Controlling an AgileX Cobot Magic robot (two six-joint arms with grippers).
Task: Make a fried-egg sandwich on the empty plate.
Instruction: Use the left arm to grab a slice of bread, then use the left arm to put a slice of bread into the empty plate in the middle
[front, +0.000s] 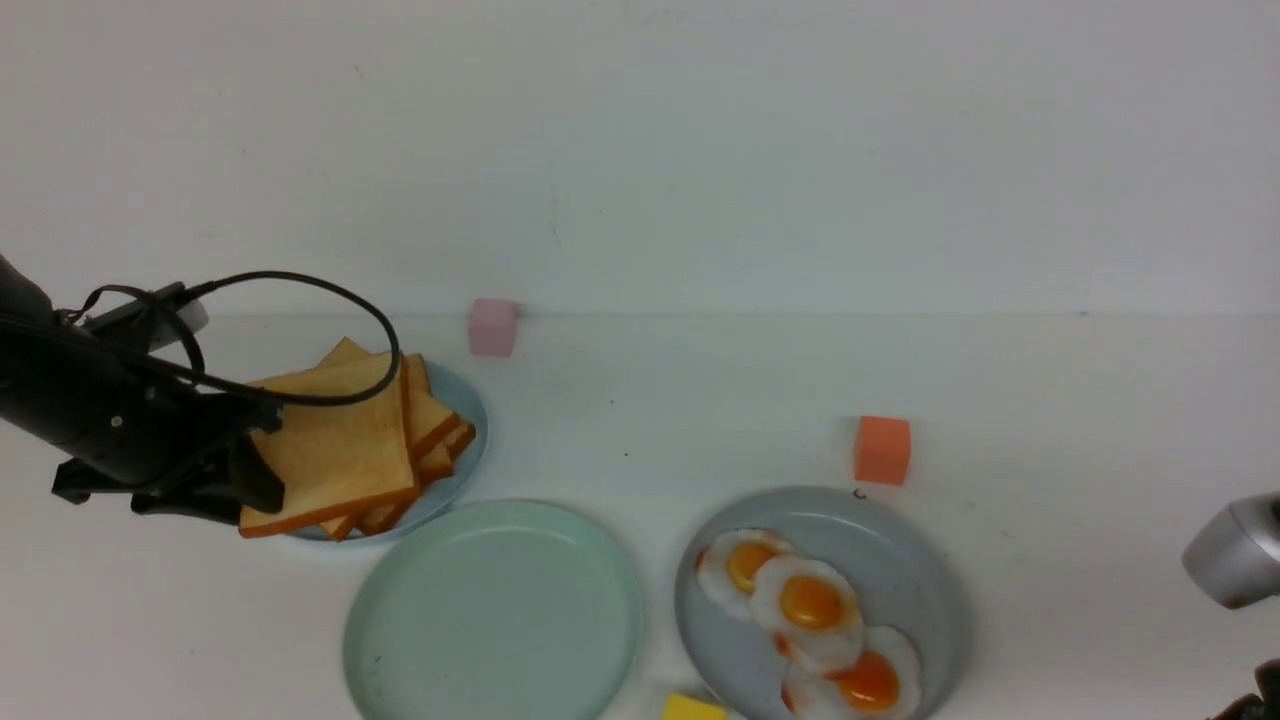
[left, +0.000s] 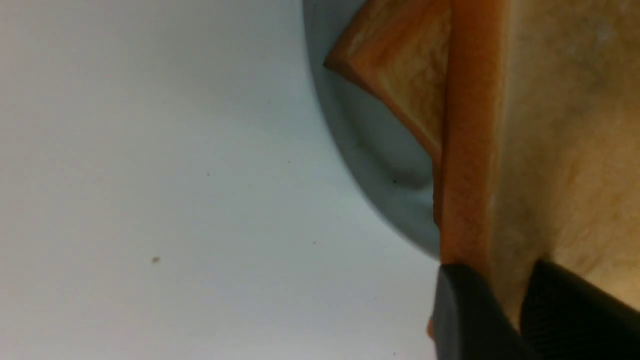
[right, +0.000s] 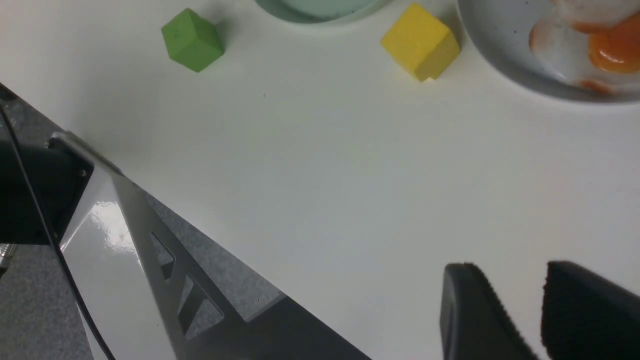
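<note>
The left jaws were clamped on the top toast (front: 335, 440), hiding its left edge; the right jaws, cut off by the frame, stood slightly apart, empty.

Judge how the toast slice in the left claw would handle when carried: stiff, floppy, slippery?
The toast slice juts out flat from the left claw, held by one edge: probably stiff and light. Gripped only at the crust, it might pivot or slip.

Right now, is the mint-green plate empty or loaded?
Empty: only bare surface shows on the mint-green plate; the left claw grips a toast slice.
</note>
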